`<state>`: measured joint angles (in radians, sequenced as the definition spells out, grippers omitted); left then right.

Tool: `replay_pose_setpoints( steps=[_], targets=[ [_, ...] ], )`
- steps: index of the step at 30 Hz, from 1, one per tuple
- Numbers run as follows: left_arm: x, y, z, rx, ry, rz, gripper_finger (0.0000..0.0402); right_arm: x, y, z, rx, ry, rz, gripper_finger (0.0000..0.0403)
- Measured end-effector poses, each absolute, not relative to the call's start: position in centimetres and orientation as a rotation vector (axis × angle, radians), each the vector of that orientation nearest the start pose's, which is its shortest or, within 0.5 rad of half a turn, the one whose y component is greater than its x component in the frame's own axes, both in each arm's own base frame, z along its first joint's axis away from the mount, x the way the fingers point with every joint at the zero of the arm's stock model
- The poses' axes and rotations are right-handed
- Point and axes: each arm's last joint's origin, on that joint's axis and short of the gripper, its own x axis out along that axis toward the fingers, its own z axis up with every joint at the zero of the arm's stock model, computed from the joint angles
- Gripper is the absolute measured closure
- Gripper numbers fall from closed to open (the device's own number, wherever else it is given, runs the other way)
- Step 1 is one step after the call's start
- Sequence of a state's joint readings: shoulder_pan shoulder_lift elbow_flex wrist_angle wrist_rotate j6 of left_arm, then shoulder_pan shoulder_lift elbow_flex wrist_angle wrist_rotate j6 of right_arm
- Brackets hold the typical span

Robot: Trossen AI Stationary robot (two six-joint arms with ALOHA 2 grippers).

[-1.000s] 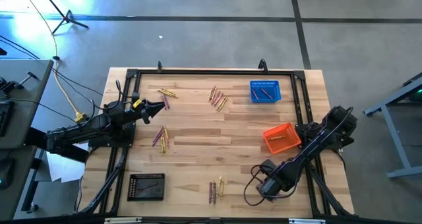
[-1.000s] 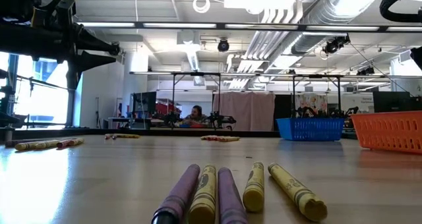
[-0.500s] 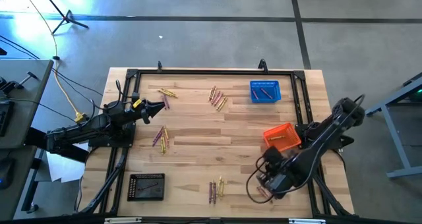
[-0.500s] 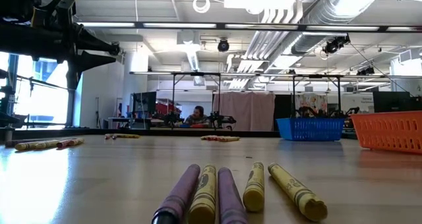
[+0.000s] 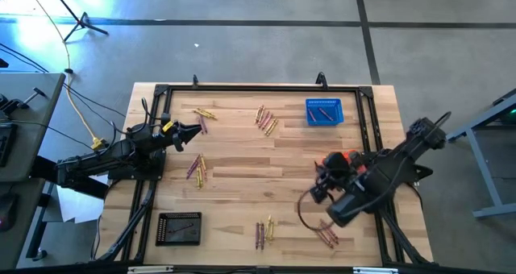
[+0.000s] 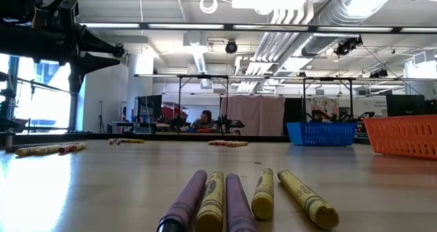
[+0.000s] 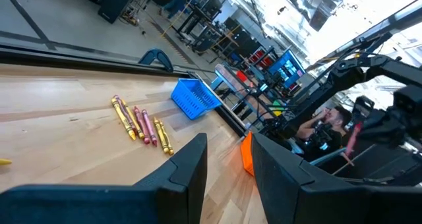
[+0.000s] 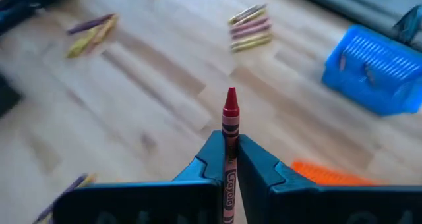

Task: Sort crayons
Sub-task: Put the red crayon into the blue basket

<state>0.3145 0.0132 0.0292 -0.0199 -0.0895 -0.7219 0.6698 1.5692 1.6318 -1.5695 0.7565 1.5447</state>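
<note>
Crayons lie on the wooden table in small groups: far left point(image 5: 204, 113), far middle point(image 5: 266, 119), left middle point(image 5: 196, 168), near middle point(image 5: 264, 230) and near right point(image 5: 329, 235). My right gripper point(image 5: 321, 185) hangs above the table beside the orange basket point(image 5: 343, 157), shut on a red crayon point(image 8: 229, 118). At the table's left edge my left gripper point(image 5: 192, 132) stands level and open, its fingers point(image 7: 191, 165) holding nothing. The low view shows the near-middle crayons point(image 6: 225, 198) close up. My right gripper pinches the red crayon's paper-wrapped body point(image 8: 229, 137) between its two fingers. The crayon lies along the fingers, and its pointed tip point(image 8: 230, 97) sticks out past the fingertips. The fingers slant downward, and the crayon is lifted clear of the table.
A blue basket point(image 5: 323, 111) with a few crayons stands at the far right. A black basket point(image 5: 179, 228) sits near the front left. My right arm covers part of the orange basket. A dark frame point(image 5: 258, 87) runs around the table's edges.
My right gripper has risen from the near right crayon group and moved toward the table's far edge, up beside the orange basket. It has tipped from pointing straight down to a slant, carrying the red crayon clear of the table. The rest of that group stays lying there.
</note>
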Motion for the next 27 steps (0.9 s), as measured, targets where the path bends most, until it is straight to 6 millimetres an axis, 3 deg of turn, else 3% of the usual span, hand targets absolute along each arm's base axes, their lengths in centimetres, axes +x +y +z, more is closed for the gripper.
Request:
replay_pose_setpoints(
  steps=[6, 15, 23, 27],
  targets=[
    [9.1, 3.2, 17.1, -0.712, -0.142, 0.388, 0.0296, 24.4, 10.9, 35.5, 0.277, 0.762, -0.908, 0.0394],
    [9.1, 3.2, 17.1, -0.712, -0.142, 0.388, 0.0296, 26.7, 1.8, 35.1, 0.012, 0.915, -1.087, 0.0393],
    [9.1, 3.2, 17.1, -0.712, -0.142, 0.388, 0.0296, 26.2, -6.3, 29.4, -0.080, 1.189, -1.231, 0.0393],
    [9.1, 3.2, 17.1, -0.712, -0.142, 0.388, 0.0296, 25.4, -9.8, 26.6, -0.054, 1.248, -1.278, 0.0393]
  ],
)
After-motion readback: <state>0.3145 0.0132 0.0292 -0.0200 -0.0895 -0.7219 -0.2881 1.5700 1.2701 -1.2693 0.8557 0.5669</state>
